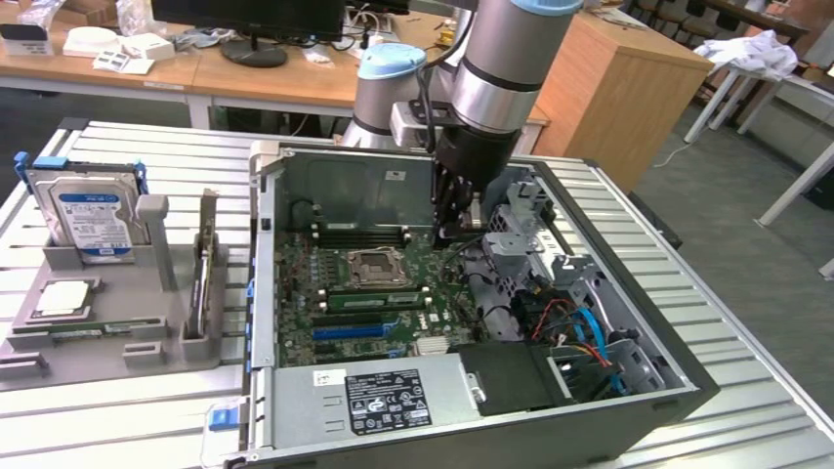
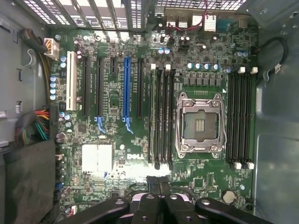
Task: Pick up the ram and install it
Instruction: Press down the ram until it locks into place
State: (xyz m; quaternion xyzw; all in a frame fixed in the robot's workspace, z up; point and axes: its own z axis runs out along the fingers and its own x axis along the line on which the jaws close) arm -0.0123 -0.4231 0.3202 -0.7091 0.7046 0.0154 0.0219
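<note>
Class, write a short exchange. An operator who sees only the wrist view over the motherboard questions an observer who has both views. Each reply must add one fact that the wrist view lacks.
Operator: My hand is shut above the board. What lies beside the case?
Observer: A grey tray sits on the table, on the exterior view's left of the case.
Operator: Is anything in it?
Observer: A drive stands upright in it.
</note>
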